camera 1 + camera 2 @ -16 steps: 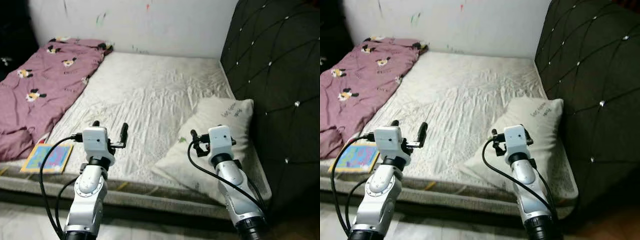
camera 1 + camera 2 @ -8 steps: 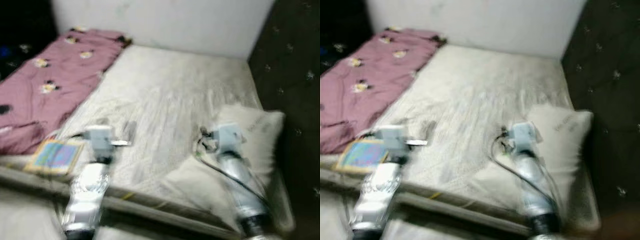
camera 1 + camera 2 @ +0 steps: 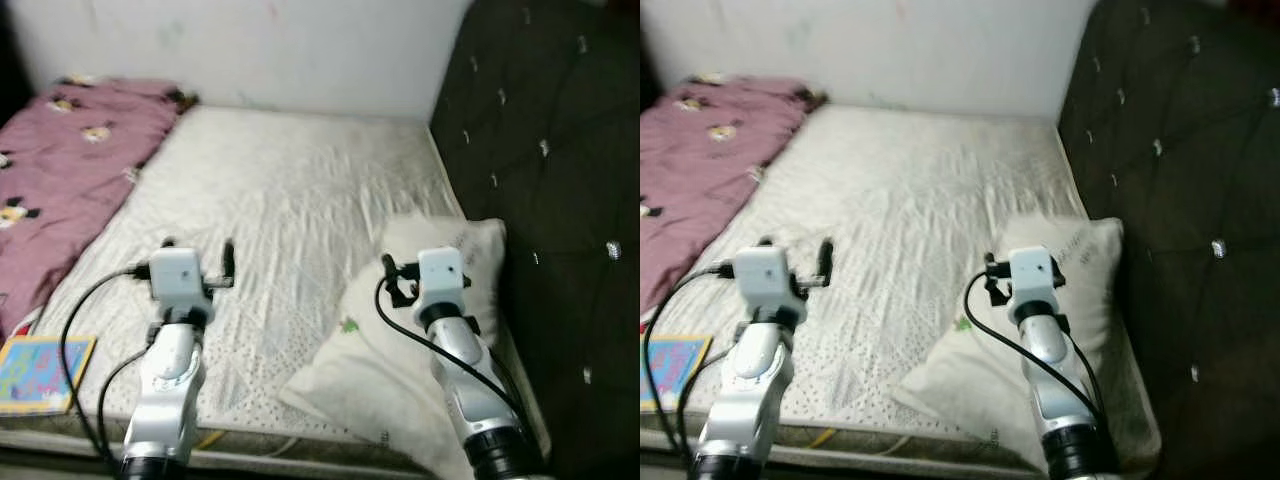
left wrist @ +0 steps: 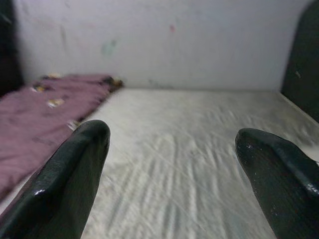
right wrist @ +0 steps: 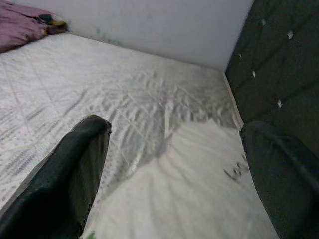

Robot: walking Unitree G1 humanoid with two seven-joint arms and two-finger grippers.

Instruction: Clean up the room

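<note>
right wrist view: pillow [image 5: 199,194] lies just below the wide-open, empty right pincer [image 5: 179,169].

Bed [image 3: 300,190] bears pillow [image 3: 400,340], blanket [image 3: 60,160] (pink), book [image 3: 35,372].

The colourful book [image 3: 38,371] and the pink blanket [image 3: 60,160] are cut off by the left edge.

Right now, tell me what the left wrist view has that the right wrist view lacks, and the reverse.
Left wrist view, not the right: the left gripper, open over bare mattress. Right wrist view, not the left: the right gripper, open above the pillow. Both: mattress, blanket, wall and dark headboard.
</note>
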